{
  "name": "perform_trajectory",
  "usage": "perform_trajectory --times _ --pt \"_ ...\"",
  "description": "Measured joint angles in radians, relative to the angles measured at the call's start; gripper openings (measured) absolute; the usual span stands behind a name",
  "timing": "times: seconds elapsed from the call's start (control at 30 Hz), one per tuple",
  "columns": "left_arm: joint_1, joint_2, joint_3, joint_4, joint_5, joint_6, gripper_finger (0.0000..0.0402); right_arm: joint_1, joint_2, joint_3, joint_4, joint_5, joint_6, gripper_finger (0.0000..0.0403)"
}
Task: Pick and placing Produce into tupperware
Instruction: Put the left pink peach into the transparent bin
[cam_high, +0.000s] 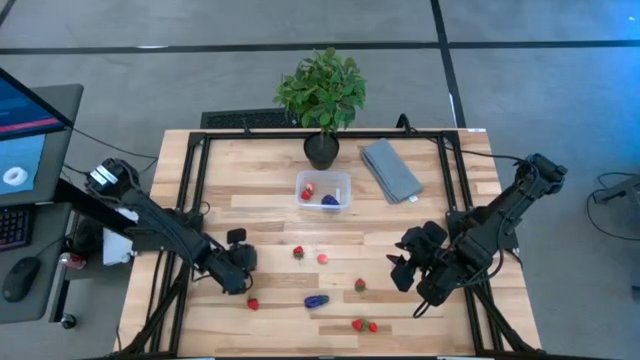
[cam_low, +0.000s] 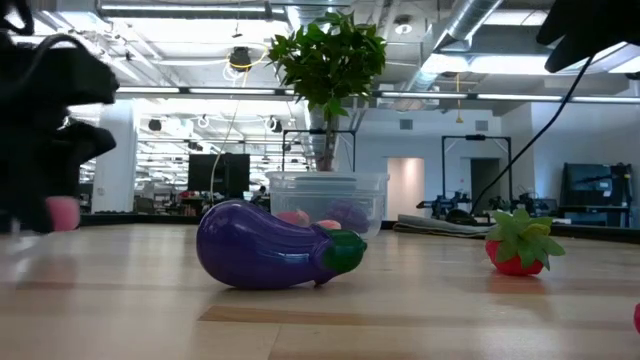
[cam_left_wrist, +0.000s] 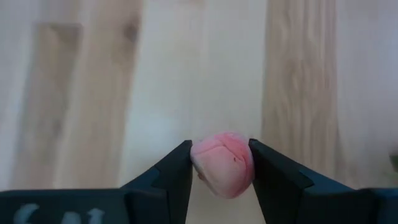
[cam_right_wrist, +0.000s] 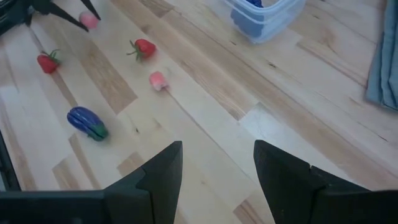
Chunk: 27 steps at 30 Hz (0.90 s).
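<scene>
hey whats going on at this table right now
Two robot arms are sorting toy produce into a clear tub, which already holds a few pieces. The left pincer has its fingers closed on a pink round piece at the table's left front. The right pincer hangs open over bare wood on the right, holding nothing. Strawberries, another pink piece and a purple eggplant still lie loose on the table.

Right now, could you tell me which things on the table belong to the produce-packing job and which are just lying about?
Part of the job:
- tupperware, a few pieces already inside
- pink piece between the left gripper fingers
- strawberries
- purple eggplant
- loose pink piece

Just lying about:
- potted plant
- grey cloth
- monitor beside the table
</scene>
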Motion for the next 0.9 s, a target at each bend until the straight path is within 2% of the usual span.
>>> perform_trajectory --times 0.43,0.7,0.9 --pt "0.149 -0.287 0.001 -0.059 -0.144 0.077 0.0139 0.0 0.0 0.0 -0.015 0.0 -0.002 0.0221" --pt "0.264 -0.462 0.002 -0.025 -0.175 0.174 0.0139 0.0 0.0 0.0 -0.033 0.001 -0.007 0.0221" --pt "0.341 -0.518 0.002 0.056 -0.173 0.264 0.0139 0.0 0.0 0.0 -0.038 0.012 -0.009 0.0221"
